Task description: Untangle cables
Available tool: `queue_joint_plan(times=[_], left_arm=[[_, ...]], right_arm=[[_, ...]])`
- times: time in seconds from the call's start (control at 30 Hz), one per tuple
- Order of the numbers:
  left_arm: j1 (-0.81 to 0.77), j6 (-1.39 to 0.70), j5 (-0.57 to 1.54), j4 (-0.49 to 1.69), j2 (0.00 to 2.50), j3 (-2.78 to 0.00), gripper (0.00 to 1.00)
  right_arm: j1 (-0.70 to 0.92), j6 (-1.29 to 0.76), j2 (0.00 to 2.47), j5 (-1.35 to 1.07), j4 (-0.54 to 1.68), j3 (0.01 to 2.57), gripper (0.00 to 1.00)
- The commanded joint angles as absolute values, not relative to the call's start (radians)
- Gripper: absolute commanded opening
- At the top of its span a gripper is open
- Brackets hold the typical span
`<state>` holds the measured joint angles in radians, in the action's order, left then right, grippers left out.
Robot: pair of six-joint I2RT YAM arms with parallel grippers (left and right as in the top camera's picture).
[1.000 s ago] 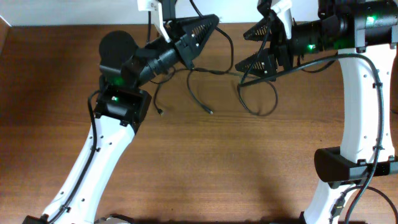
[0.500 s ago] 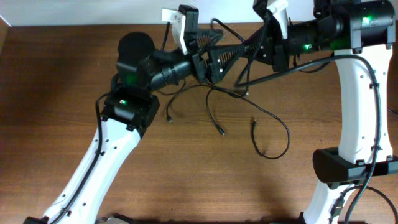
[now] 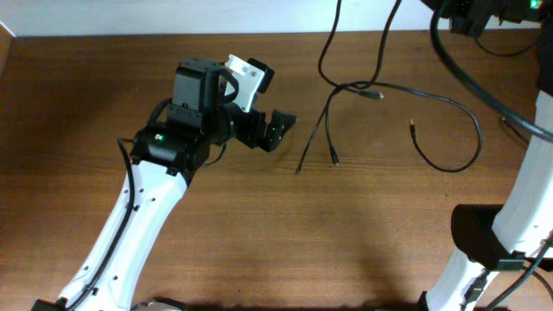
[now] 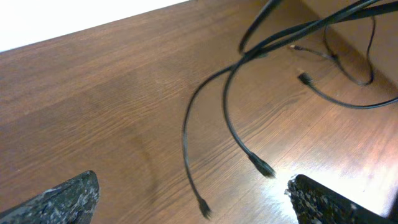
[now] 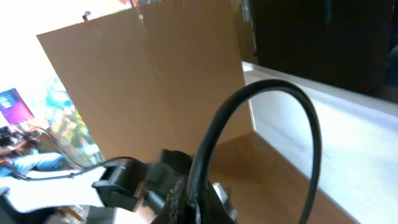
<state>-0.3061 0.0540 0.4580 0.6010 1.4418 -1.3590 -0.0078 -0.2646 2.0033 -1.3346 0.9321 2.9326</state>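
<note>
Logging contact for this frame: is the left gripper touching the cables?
Apart. Left wrist view shows the left gripper open, bare wood between its fingers and the cables.

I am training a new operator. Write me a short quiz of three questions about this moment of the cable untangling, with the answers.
1. True or false: the left gripper is shut on one of the cables.
2. Choose one. The cable ends nearest the left gripper are: A) between its fingers; B) hanging above the table, apart from it; C) wound around its arm.
3. In the left wrist view, how many of these ends lie closest to the camera, ahead of the gripper?

Key: 1 false, it is open and empty. 2 B. 3 two.
</note>
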Motion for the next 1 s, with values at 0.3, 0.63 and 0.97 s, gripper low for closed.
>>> queue_joint_plan(times=[0.3,0.63,0.97], left_arm=[[-0.305,0.373,0.633,0.556,1.621,-1.362,0.95],[-0.305,0.373,0.633,0.600,1.621,-1.362,0.97],[-0.305,0.373,0.632,0.620,1.621,-1.362,0.99]], right_arm=[[-0.007,-0.723,1.986,-1.415,0.567,2.945,0.04],[-0.050,-0.710,1.987,-1.395,0.560,2.944,0.04],[-0.364,-0.676,2.104,-1.359,0.561,2.941,0.04]])
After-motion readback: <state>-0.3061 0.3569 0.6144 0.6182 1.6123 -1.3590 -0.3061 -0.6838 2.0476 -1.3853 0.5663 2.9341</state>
